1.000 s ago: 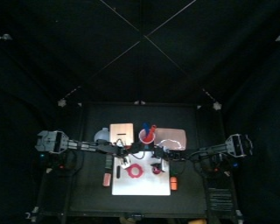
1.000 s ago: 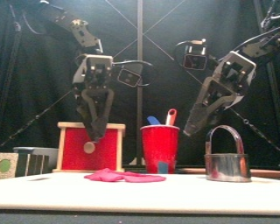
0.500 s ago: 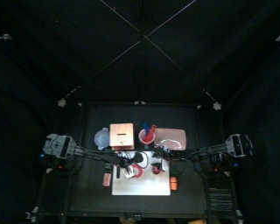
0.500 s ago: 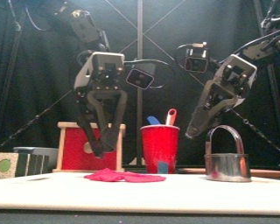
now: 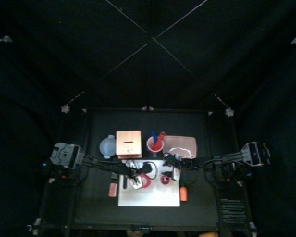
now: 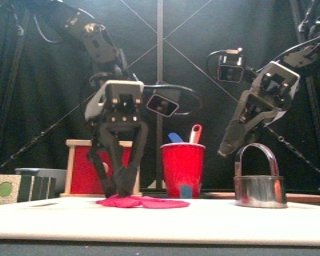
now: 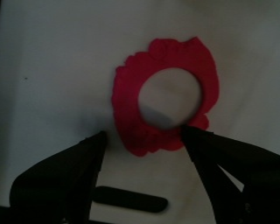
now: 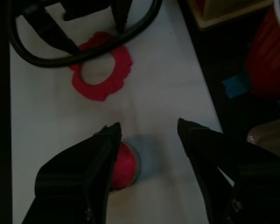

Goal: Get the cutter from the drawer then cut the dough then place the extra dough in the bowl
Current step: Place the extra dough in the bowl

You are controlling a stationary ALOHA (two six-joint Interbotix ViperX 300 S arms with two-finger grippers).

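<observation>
left gripper [image 6: 120, 191] is down on the red dough ring [image 6: 139, 202], lower left of the front view, jaws spread wide either side of its edge, not pinching it. right gripper [image 6: 234, 148] hangs open and empty above the cutter [image 6: 260, 180], lower right

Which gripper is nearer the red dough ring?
Left. The left gripper is down at the dough ring, open jaws astride its rim. The right gripper hangs higher and off to the side, above the metal cutter.
</observation>
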